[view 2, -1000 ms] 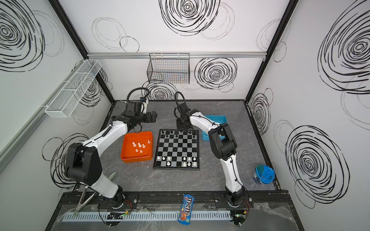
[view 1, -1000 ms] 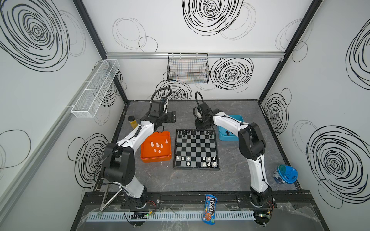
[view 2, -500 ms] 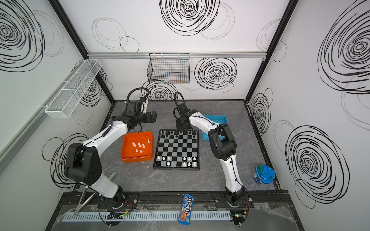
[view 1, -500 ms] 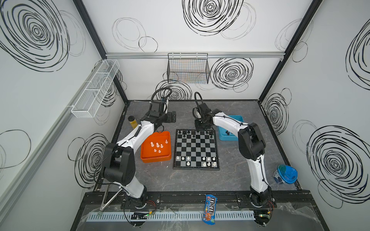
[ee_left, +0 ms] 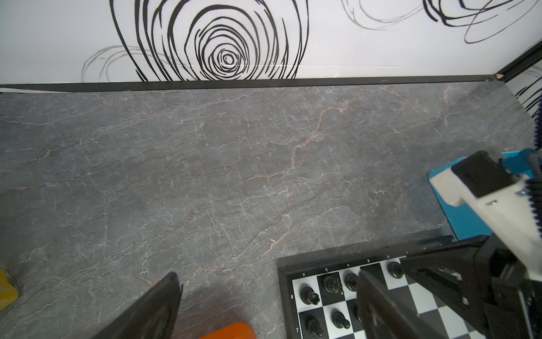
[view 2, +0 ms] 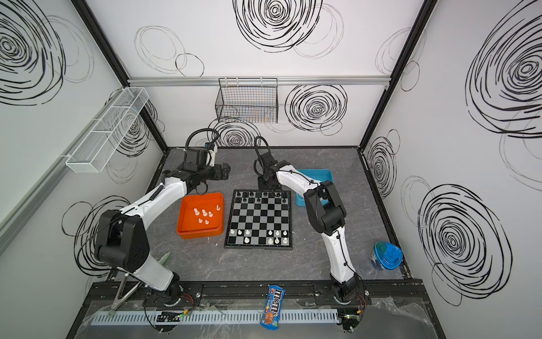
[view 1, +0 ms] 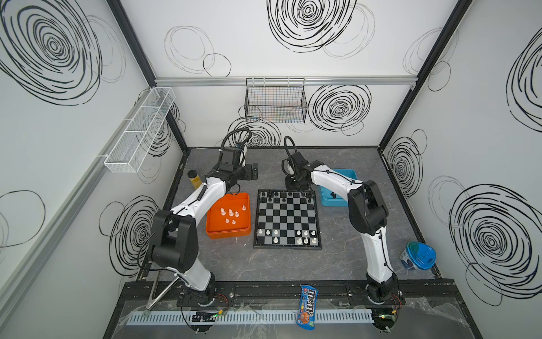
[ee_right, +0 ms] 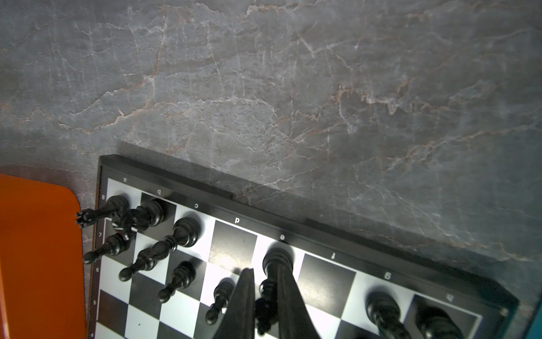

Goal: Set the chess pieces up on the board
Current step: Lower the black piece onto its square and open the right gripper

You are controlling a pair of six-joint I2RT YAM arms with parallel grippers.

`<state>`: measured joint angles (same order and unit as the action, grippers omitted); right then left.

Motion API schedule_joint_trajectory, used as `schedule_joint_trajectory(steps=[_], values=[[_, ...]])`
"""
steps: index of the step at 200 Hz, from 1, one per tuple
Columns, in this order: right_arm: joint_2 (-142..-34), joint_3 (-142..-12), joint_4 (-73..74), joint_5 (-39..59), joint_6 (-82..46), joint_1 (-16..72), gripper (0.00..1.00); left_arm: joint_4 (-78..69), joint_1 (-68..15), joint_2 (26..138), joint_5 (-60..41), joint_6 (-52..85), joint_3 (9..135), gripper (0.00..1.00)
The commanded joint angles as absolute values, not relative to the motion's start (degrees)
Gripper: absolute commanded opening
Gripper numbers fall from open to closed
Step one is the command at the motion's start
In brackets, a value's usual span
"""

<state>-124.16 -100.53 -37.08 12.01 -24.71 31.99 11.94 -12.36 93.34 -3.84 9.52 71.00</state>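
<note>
The chessboard [view 1: 286,218] is laid flat at the middle of the desk [view 1: 293,264], between an orange tray [view 1: 228,233] on its left and a blue tray [view 1: 334,203] by its far right corner. Black pieces [ee_right: 186,232] are stood along the two far rows, with several squares there left bare. White pieces [view 1: 298,233] are set on the two near rows, and more of them are scattered inside the orange tray. The right claw [ee_right: 265,281] is pinched almost fully together on the top of a tall black piece [ee_right: 278,258], whose base is seen at the far-row square lettered e. Whether that base touches the board cannot be told. The left claw [ee_left: 267,273] is spread wide with nothing held between its fingers, and it is poised above bare desk just beyond the board's far left corner.
</note>
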Motion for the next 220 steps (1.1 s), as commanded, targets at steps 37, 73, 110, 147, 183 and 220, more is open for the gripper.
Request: schedule_joint_trajectory(steps=[37, 73, 110, 147, 183, 220], values=[[-125.16, -101.87, -38.79, 11.14, -24.61, 32.53, 0.16, 10.69, -11.77, 93.69, -4.39, 10.16, 72.29, 0.96], [-124.88, -102.11, -38.78, 11.41, -24.69, 32.68, 0.16, 10.65, -11.77, 93.69, -4.37, 10.14, 72.26, 0.96], [-124.81, -102.09, -39.02, 11.47, -24.70, 32.87, 0.17, 10.70, -11.75, 93.69, -4.39, 10.19, 72.26, 0.96], [-124.66, -102.05, -39.18, 11.52, -24.76, 33.09, 0.17, 10.72, -11.76, 93.69, -4.39, 10.19, 72.25, 0.96], [-124.72, -102.02, -39.20, 10.81, -24.70, 33.09, 0.18, 10.69, -11.77, 93.69, -4.47, 10.28, 72.25, 0.96], [-124.74, -102.09, -39.63, 9.56, -24.70, 33.11, 0.18, 10.72, -11.78, 93.60, -4.44, 10.21, 72.20, 0.96]])
